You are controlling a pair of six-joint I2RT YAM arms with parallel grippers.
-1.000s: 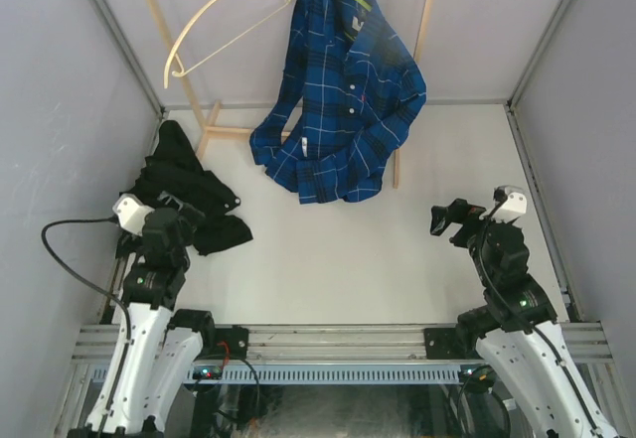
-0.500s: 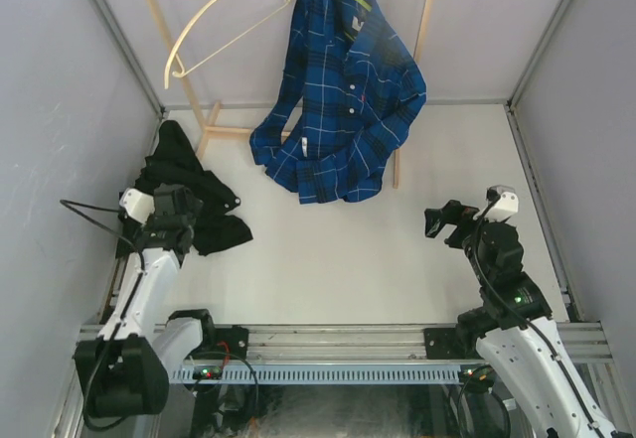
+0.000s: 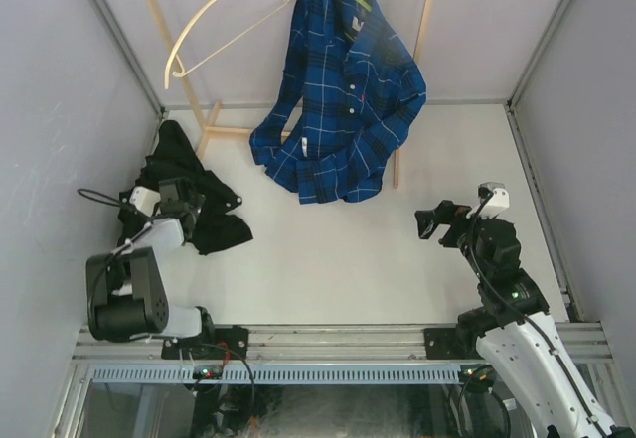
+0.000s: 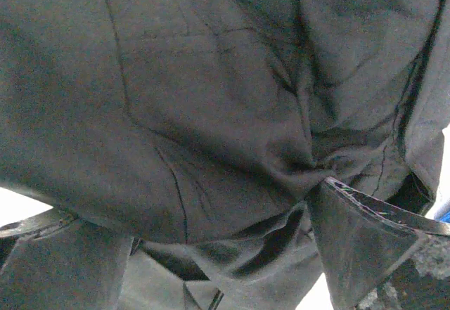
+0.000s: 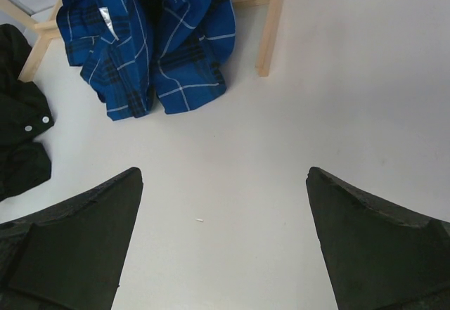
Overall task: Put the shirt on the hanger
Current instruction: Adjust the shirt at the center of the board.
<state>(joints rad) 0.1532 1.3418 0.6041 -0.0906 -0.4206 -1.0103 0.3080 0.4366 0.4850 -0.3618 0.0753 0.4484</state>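
Over the last second the left arm folded low toward its base, carrying the left claw [image 3: 189, 210] further onto the shirt [image 3: 174, 160], while the right claw [image 3: 434, 221] edged leftward. The white tabletop [image 3: 328, 259] carried everything. The blue plaid shirt [image 3: 343, 100] hung on the wooden rack [image 3: 428, 11] at the back. The shirt lay crumpled at the tabletop's left edge, near the rack's foot. The hanger [image 3: 224, 21] hung tilted, high at the back left, beside the plaid shirt and well apart from the shirt. The left claw stood wide apart, black cloth bulging between its fingers [image 4: 358, 247] without being pinched. The right claw gaped too, over bare tabletop, holding nothing
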